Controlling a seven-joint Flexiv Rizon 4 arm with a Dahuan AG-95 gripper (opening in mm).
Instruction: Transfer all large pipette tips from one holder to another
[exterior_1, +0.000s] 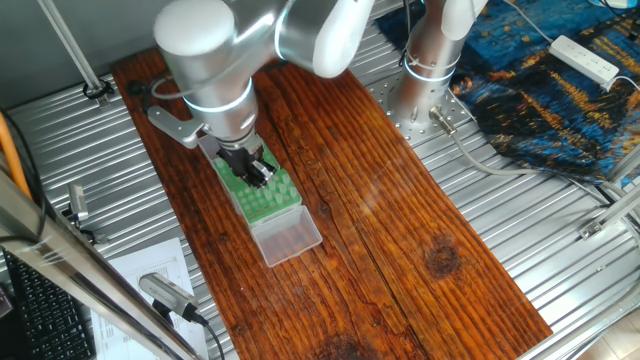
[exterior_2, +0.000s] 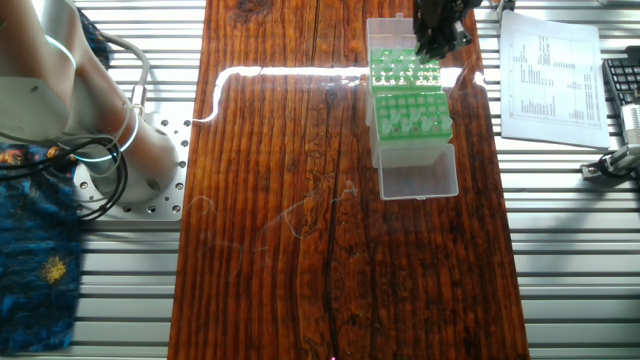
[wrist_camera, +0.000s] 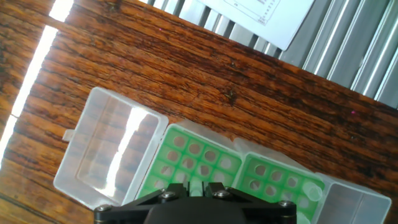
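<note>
While ribbed metal surrounds it, the wooden board (exterior_2: 300, 200) (glossy) bears racks (exterior_2: 408, 105).

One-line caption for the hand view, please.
Hand view: end effector poised above two adjoining green tip racks with open clear lids on the wooden table.

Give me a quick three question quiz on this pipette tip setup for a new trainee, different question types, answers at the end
1. True or false: the gripper is above the green racks.
2. Multiple choice: the clear open lid next to the racks lies on A) the printed paper, B) the wooden board, C) the blue cloth.
3. Fill in: the printed sheet lies on the ribbed ____ surface beside the board.

Key: 1 true. 2 B, the wooden board. 3 metal.
</note>
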